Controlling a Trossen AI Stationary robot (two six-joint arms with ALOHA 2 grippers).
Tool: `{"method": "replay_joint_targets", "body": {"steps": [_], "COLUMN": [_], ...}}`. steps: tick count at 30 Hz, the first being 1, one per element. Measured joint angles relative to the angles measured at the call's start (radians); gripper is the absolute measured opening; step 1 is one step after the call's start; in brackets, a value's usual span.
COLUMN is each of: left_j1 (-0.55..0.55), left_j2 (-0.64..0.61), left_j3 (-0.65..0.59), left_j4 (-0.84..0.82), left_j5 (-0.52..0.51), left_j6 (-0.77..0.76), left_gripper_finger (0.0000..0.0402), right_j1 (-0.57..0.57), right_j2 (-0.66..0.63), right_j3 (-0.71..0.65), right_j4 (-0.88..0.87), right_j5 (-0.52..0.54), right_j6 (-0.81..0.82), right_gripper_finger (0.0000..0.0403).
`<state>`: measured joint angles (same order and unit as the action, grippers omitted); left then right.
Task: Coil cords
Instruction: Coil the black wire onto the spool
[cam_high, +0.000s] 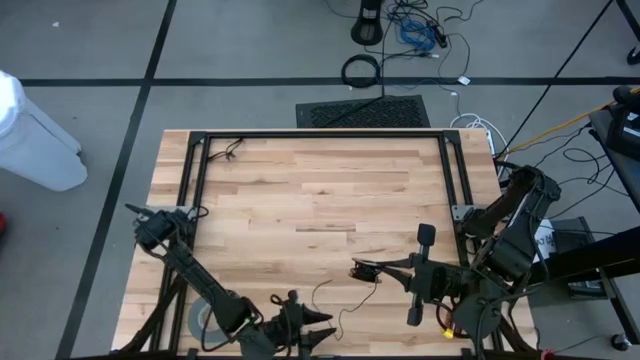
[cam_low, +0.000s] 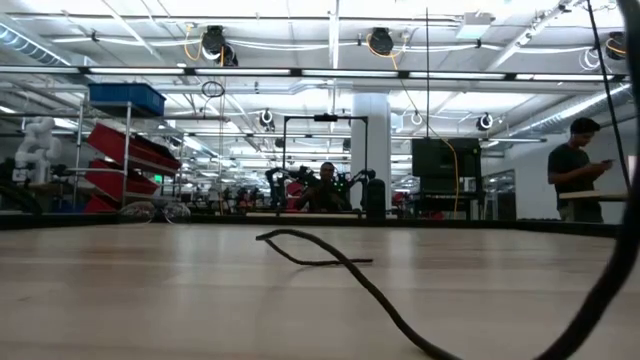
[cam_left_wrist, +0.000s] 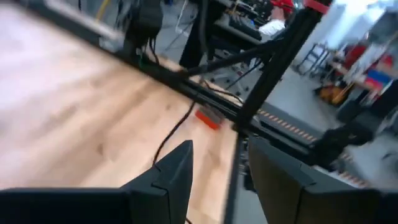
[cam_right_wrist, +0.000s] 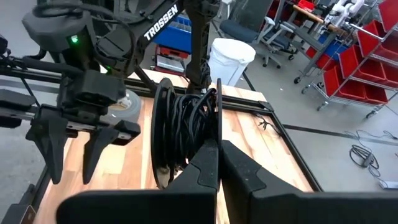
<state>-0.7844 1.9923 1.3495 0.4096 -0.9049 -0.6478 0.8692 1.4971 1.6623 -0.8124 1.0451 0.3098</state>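
Left gripper (cam_high: 318, 322) well above the table's (cam_high: 320, 190) near edge, a little left of the middle, arm stretched in from the left edge, fingers (cam_left_wrist: 177, 177) spread with nothing between them. Right gripper (cam_high: 373, 269) reaching in from the right edge toward the table's middle, above and right of the left one, fingers (cam_right_wrist: 208, 158) pressed together on the rim of a small black disc (cam_right_wrist: 186, 127). Disc on edge at the fingertips, with dark windings bunched around it. Thin dark cord (cam_high: 345, 305) trailing from the disc onto the wood, curving toward the near edge and ending close beside the left gripper; in the low view a loose loop arching up over the boards. Grey tape roll (cam_high: 205, 318) near the table's near left corner, beside the left arm. Pale wood planks, black metal frame around the edges. Beyond the table: grey floor with dark stripes, a black mat (cam_high: 362, 112) past the far edge, a white bin (cam_right_wrist: 231, 59), loose cables on the floor, red storage bins on racks, and a person (cam_low: 575, 165) standing far off to the right of the low view. "TROSSEN" (cam_right_wrist: 160, 23) in white letters on the left arm.
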Motion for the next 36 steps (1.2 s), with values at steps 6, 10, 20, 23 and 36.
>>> {"method": "replay_joint_targets", "body": {"steps": [6,10,20,23,36], "left_j1": [0.001,0.012,0.054,0.062,0.030], "left_j2": [0.027,0.116,0.275,0.273,0.206], "left_j3": [-0.001,-0.001,-0.001,-0.002,-0.002], "left_j4": [0.122,0.381,0.672,0.568,0.425], "left_j5": [0.028,0.078,0.118,0.117,-0.056], "left_j6": [-0.227,-0.242,-0.263,-0.249,-0.032], "left_gripper_finger": [0.0159,0.0159,0.0159,0.0159,0.0159], "right_j1": [0.000,0.001,0.001,0.001,0.001], "right_j2": [0.000,0.000,0.000,0.000,0.000], "right_j3": [0.000,0.000,0.000,0.000,0.000], "right_j4": [0.000,-0.001,-0.004,-0.004,-0.007], "right_j5": [0.000,-0.003,-0.007,-0.007,-0.007], "right_j6": [0.004,0.002,-0.028,-0.034,-0.019], "right_gripper_finger": [0.0000,0.0000,0.0000,0.0000,0.0000]}}
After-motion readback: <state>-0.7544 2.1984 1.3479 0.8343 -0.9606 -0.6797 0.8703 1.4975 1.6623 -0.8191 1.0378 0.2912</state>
